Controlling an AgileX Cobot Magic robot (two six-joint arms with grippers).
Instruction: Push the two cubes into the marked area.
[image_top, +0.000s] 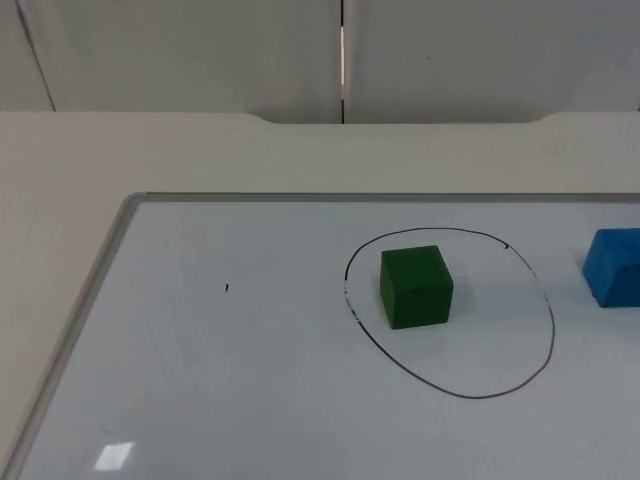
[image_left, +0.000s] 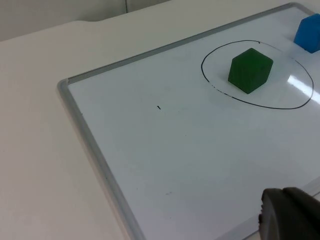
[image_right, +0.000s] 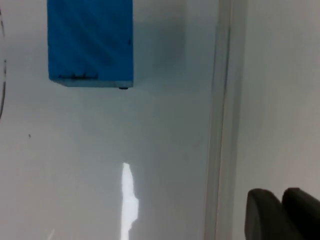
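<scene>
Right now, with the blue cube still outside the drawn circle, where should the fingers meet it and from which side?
Since it only needs pushing, meet the blue cube on its flat outer face, the one turned away from the drawn circle, low and centred, probably with the right gripper. It sits flat on the whiteboard, so a square push should slide it toward the green cube already inside.

Glossy board, matt cubes, as you see them.
Your whiteboard (image_top: 250, 380) looks smooth and glossy, with a light glare at 7 o'clock, inside a dull grey metal-looking frame (image_top: 100, 270). The green cube (image_top: 416, 287) at its 3 o'clock looks matt; the blue cube (image_right: 91, 42) is matt too, scuffed along one edge. The table (image_top: 60, 160) looks matt cream.
</scene>
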